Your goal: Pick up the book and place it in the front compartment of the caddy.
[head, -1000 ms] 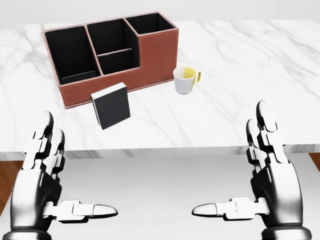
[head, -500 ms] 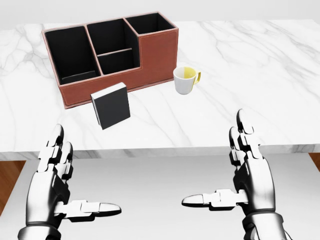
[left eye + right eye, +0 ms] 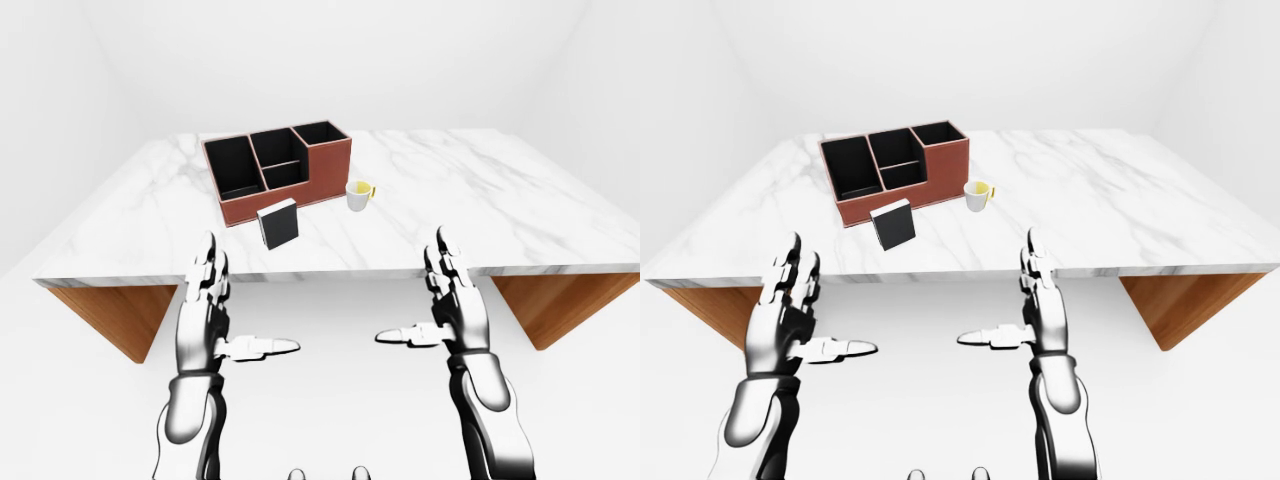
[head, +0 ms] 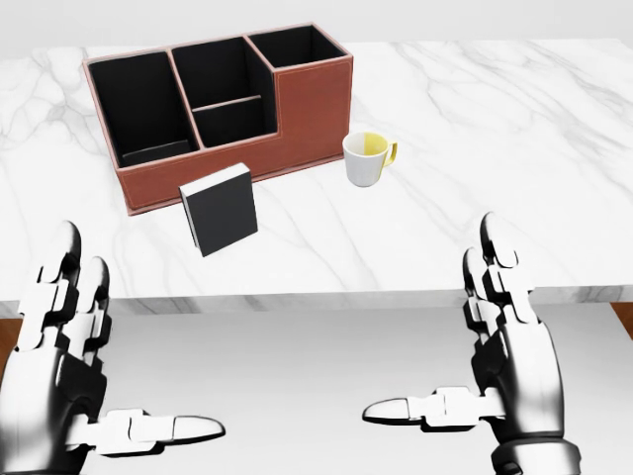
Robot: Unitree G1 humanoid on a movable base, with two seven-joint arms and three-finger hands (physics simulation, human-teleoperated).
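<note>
While both hands hang below the near edge of the marble table [image 4: 495, 119], nothing is gripped. Left hand [image 4: 59, 366]: fingers straight and upright, thumb stretched sideways toward the centre of the head view, fully open, empty. Right hand [image 4: 509, 356]: same pose mirrored, fingers extended, thumb pointing left, fully open, empty. Book [image 4: 219, 209]: dark cover, pale page edge, standing upright on the tabletop, slightly turned, just below the caddy's lower wall in the head view and apart from both hands. Caddy [image 4: 297, 109]: reddish-brown, black interior, several compartments — one tall at left, two smaller in the middle split by a divider, one at upper right; the left one is empty. Mug [image 4: 366, 160]: white outside, yellow inside, handle to the right, just right of the caddy's lower right corner. Table base [image 3: 105, 315]: wood-coloured panels showing beneath the marble in the eye views.
</note>
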